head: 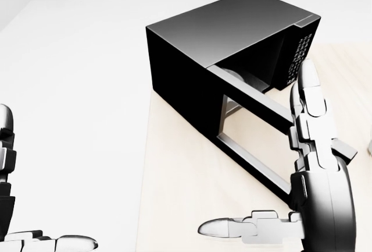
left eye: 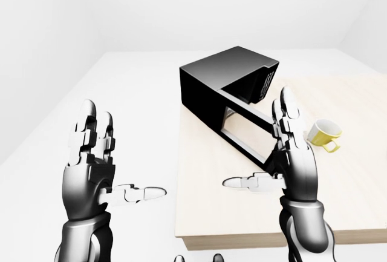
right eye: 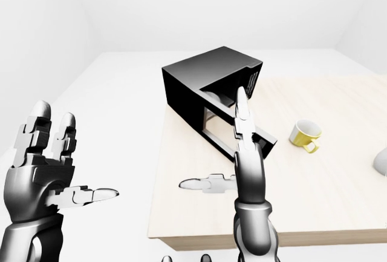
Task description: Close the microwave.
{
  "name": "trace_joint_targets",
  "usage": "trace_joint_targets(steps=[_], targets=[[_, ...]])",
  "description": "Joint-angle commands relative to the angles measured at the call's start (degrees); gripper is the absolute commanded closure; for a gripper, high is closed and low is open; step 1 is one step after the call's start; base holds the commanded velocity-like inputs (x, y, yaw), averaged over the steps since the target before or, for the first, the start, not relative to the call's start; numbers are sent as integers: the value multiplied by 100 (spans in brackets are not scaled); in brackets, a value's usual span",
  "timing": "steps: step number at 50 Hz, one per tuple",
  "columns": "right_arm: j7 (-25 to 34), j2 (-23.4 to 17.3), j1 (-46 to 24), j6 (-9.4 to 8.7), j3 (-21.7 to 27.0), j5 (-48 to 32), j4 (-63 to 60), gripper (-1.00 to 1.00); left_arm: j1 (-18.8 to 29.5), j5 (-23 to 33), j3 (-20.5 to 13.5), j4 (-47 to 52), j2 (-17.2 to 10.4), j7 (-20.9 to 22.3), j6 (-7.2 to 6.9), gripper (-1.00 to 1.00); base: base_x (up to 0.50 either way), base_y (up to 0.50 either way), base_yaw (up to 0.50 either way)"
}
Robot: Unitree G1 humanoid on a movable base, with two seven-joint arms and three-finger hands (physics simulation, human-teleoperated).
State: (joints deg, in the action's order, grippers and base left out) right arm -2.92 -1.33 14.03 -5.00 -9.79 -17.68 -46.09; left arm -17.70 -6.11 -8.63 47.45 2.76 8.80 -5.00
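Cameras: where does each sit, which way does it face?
Left-eye: on the head, looks down over the table at the open microwave and cup; both hands show.
Right-eye: same scene, nearly the same picture.
Head: tighter on the microwave; right hand close, left hand at the edge.

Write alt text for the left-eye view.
A black microwave sits on a pale wooden table with its door swung open. Both open robot hands, left and right, are raised; a yellow cup lies right of the door.

Black microwave (head: 215, 36), door (head: 256, 147) swung open
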Motion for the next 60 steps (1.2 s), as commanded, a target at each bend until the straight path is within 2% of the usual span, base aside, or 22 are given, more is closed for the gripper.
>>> trace_joint_targets(steps=[1,6,32,38,53,55,56,57,60], targets=[[-7,-1,-11,0,-4,-23,18,-100,0,9,0,16,5,15,0,-100,50,0,0],[6,3,20,0,-23,33,27,-100,-91,-148,-49,31,54,72,0,-100,50,0,0],[-24,-33,64,0,-66,135,134,-100,-58,-277,-123,9,61,43,0,-100,0,0,0],[-89,-28,-137,0,-50,117,945,-100,-51,-216,-77,-38,56,25,0,-100,0,0,0],[-127,77,-420,0,7,206,2095,-100,-57,-227,-71,-25,52,7,0,-100,0,0,0],[-152,95,-531,48,40,210,2452,-100,-52,-225,-71,-29,51,0,0,-100,0,0,0],[-170,111,-616,167,71,236,2737,-100,-50,-222,-67,-37,50,-3,0,-100,0,0,0],[-162,124,-647,210,88,247,2843,-100,-51,-227,-69,-33,50,-3,0,-100,0,0,0],[-151,151,-708,278,131,254,3049,-100,-33,-233,-79,-48,44,-9,0,-100,0,0,0]])
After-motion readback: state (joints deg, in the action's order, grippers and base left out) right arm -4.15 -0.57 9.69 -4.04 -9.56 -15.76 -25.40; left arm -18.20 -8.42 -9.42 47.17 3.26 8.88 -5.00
